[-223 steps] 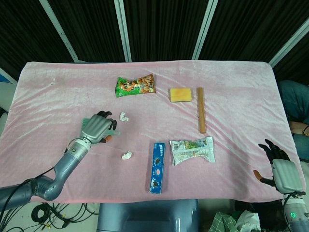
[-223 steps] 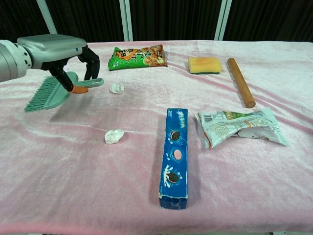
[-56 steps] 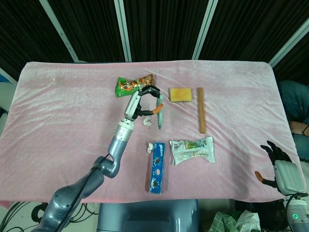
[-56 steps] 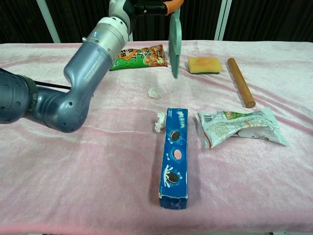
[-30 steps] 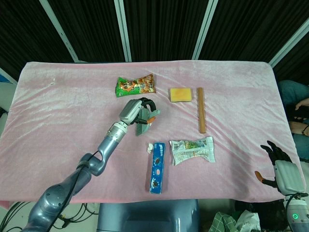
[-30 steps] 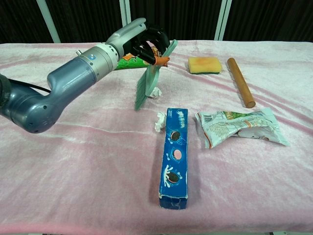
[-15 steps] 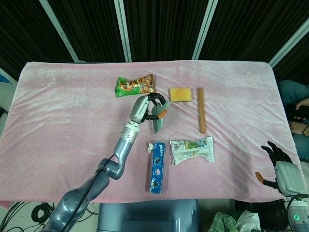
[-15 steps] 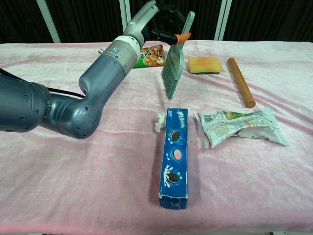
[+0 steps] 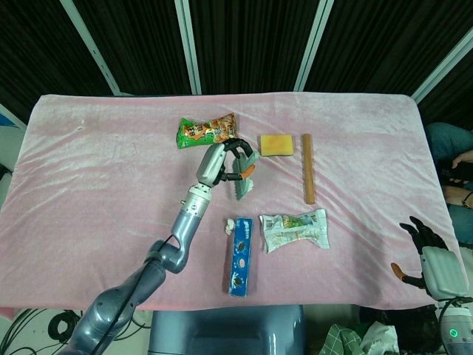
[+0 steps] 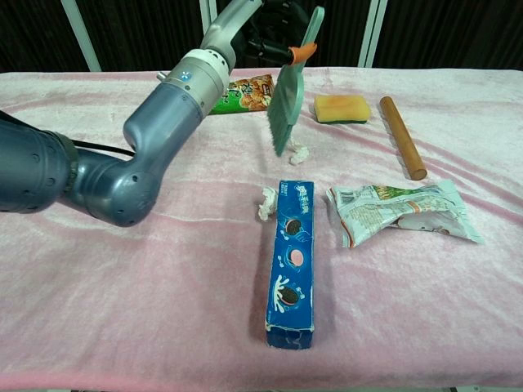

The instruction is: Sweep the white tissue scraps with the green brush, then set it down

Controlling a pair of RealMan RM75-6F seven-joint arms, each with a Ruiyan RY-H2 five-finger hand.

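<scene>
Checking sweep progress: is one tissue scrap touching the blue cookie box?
Yes, a tissue scrap lies against the blue cookie box's upper left edge.

A green brush [image 10: 288, 106], white tissue scraps [image 10: 266, 202], a pink cloth [image 10: 122, 286], a blue box [image 10: 292, 261], a yellow sponge [image 10: 341, 108].

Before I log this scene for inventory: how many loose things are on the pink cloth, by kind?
Tissue scraps: 2
Snack bags: 2
Cookie box: 1
Sponge: 1
Wooden stick: 1
Green brush, held by the left hand: 1
Total: 8
</scene>
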